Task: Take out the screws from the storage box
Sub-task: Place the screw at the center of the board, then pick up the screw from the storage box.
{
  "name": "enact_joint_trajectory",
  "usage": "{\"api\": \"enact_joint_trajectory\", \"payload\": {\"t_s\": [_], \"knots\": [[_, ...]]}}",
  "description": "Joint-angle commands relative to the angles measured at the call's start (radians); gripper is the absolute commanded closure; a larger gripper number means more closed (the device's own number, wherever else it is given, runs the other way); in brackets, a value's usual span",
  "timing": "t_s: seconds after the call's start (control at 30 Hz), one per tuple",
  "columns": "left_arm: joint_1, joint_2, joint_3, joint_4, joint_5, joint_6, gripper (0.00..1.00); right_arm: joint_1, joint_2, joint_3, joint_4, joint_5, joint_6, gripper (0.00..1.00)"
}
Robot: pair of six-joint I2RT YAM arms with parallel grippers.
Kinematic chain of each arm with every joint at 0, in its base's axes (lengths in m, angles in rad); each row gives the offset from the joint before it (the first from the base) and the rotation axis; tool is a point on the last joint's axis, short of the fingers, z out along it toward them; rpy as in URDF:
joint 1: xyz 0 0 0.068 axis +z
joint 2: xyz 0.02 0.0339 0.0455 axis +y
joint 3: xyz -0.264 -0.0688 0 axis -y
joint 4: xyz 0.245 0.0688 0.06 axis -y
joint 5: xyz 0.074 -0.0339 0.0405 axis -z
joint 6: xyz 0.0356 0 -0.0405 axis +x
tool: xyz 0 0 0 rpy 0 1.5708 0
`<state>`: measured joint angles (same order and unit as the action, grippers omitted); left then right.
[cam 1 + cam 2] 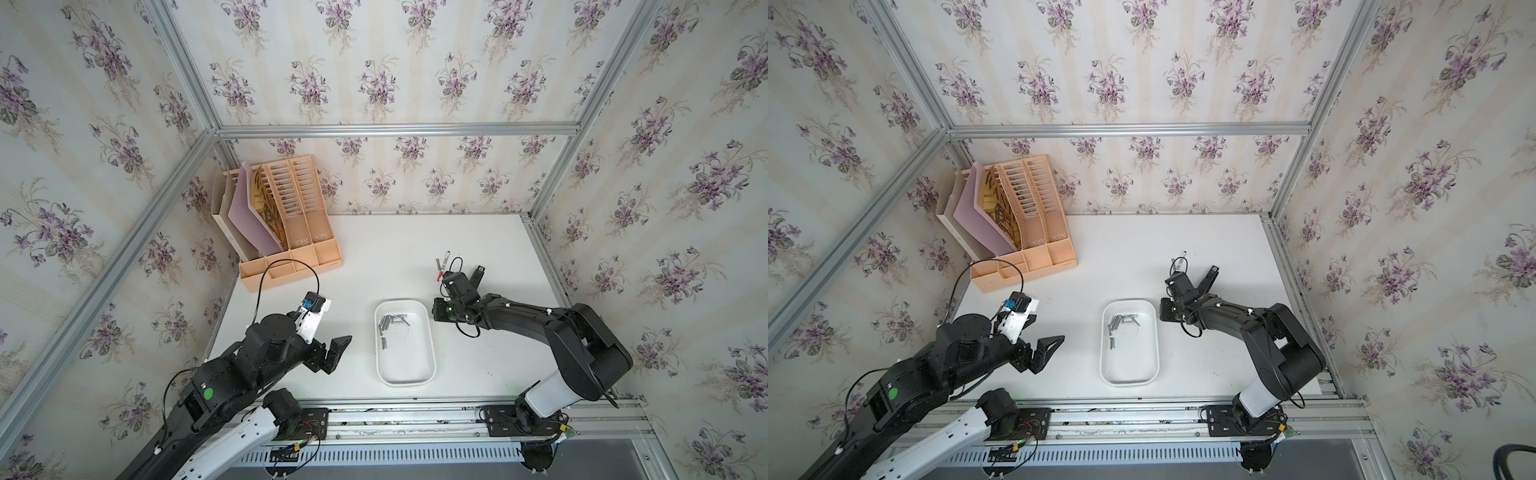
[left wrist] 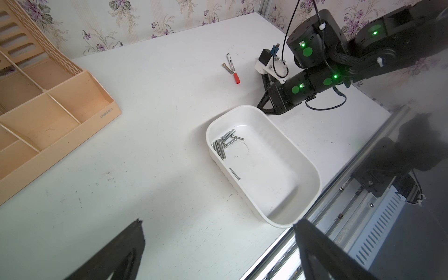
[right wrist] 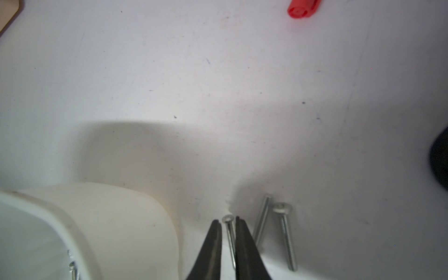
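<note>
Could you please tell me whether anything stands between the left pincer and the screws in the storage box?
Nothing visible does. The open left pincer hovers over bare table beside the storage box, and only its low rim separates it from the uncovered screws.

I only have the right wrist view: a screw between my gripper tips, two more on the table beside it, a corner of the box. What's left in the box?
Observer: A cluster of screws lies at the far end of the storage box, with two screws apart, about midway along.
Operator: Where's the left gripper?
Observer: The left gripper is open, holding nothing, left of the box.
Operator: That red cap ahead?
Observer: It belongs to a red-and-white marker; another screw lies beside its white body.
</note>
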<state>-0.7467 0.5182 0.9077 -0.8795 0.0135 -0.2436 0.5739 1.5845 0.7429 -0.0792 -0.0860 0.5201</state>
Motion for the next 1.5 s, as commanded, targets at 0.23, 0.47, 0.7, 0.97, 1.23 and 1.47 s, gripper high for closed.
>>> {"api": "enact_joint_trajectory", "payload": {"t_s": [0.23, 0.47, 0.7, 0.97, 1.23, 1.47], "knots": [[-0.003, -0.001, 0.005, 0.009, -0.009, 0.0, 0.01, 0.092, -0.132, -0.022, 0.035, 0.076, -0.035, 0.81], [-0.002, 0.014, 0.006, 0.008, -0.003, 0.001, 0.01, 0.228, -0.319, -0.087, 0.124, 0.119, -0.095, 0.71], [-0.003, 0.011, 0.005, 0.007, -0.005, -0.001, 0.01, 0.398, -0.268, -0.037, 0.124, 0.185, -0.174, 0.7], [-0.004, 0.002, 0.005, 0.008, -0.007, -0.001, 0.01, 0.478, -0.032, 0.099, 0.046, 0.148, -0.214, 0.7], [-0.005, 0.003, 0.005, 0.007, -0.009, -0.001, 0.01, 0.513, 0.079, 0.161, 0.002, 0.134, -0.228, 0.7], [-0.005, 0.005, 0.006, 0.005, -0.012, -0.001, 0.01, 0.518, 0.116, 0.178, -0.02, 0.135, -0.226, 0.7]]}}
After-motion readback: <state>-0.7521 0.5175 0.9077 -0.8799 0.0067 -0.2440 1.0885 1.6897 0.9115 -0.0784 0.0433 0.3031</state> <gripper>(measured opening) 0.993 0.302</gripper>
